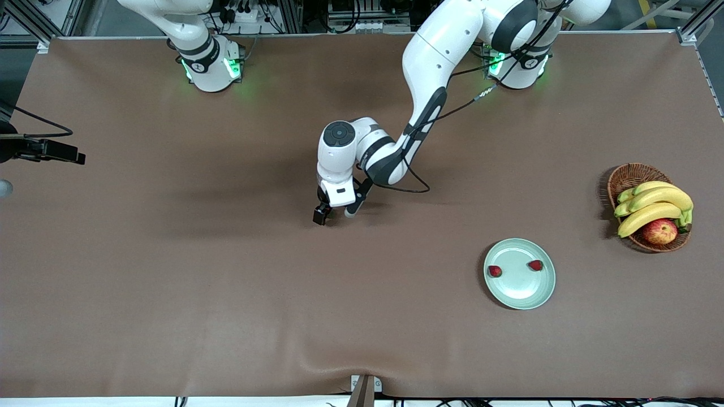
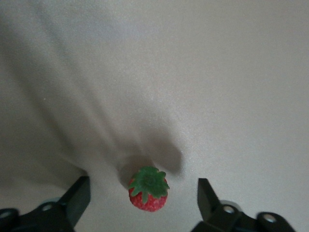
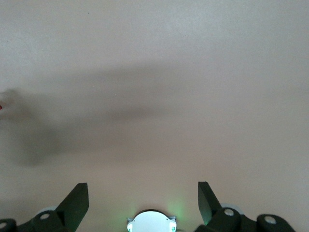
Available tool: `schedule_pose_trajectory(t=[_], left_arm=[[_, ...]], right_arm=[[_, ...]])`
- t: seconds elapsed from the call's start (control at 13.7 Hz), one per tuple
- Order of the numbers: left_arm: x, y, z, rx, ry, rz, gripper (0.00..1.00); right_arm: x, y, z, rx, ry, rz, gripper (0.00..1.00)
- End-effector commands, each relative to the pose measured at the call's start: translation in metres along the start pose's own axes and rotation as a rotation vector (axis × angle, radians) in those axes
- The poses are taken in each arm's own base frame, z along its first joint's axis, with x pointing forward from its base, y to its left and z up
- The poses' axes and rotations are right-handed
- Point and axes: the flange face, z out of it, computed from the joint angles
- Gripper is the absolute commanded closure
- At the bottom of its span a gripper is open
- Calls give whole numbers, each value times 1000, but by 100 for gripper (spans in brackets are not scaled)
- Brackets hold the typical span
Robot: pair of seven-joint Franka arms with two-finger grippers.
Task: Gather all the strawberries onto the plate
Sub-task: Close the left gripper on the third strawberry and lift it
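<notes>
The pale green plate (image 1: 517, 289) lies toward the left arm's end of the table, with two strawberries in it, one (image 1: 495, 271) and another (image 1: 535, 265). A third strawberry (image 2: 148, 191) stands on the brown table cloth, leafy cap up, between the spread fingers of my left gripper (image 2: 143, 183). That gripper (image 1: 336, 215) is open and low over the middle of the table; it hides this berry in the front view. My right gripper (image 3: 142, 191) is open and empty, held over bare cloth above its own base; it shows at the left edge of the front view.
A brown wicker basket (image 1: 628, 176) with bananas (image 1: 653, 206) and a red-yellow apple (image 1: 659, 231) stands at the left arm's end, farther from the front camera than the plate. My black right gripper juts in at the right arm's end.
</notes>
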Motion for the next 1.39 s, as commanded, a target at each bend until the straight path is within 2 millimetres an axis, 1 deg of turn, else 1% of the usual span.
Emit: schedule_pose_trajectory(t=[0.0,0.07,0.29,0.37,0.44,0.51,0.58,0.66,0.73,0.8,0.95,1.02,1.17,1.32], left_arm=[[-4,3,1,-16,1,12,97],[-4,3,1,-16,3,13,100],[-9,0,1,-8,6,24,100],[-8,1,-3,0,12,23,100],[-4,5,-10,12,22,20,100],[7,13,-23,19,48,8,100],[21,24,-38,22,78,-4,100],[37,35,-53,20,105,-22,100],[58,49,-70,10,121,-43,100],[90,64,-85,-2,135,-77,100],[149,82,-107,14,163,-148,100],[177,89,-121,30,174,-152,100],[239,97,-141,73,196,-156,100],[302,98,-149,113,215,-159,100]], right_arm=[[-19,-8,-7,1,9,-23,0],[-21,-10,-8,0,7,-27,0],[-26,-18,-2,-2,-11,-31,0],[-29,-18,-1,-2,-13,-16,0],[-31,-19,-5,-2,-5,16,0],[-33,-23,-7,-6,1,44,0],[-35,-28,-9,-8,5,64,0],[-38,-29,-13,-8,11,70,0],[-39,-29,-13,-8,10,70,0],[-39,-29,-13,-7,11,70,0],[-38,-28,-12,-7,7,70,0],[-38,-28,-11,-7,5,70,0],[-37,-27,-12,-7,8,73,0],[-36,-25,-11,-6,5,70,0]])
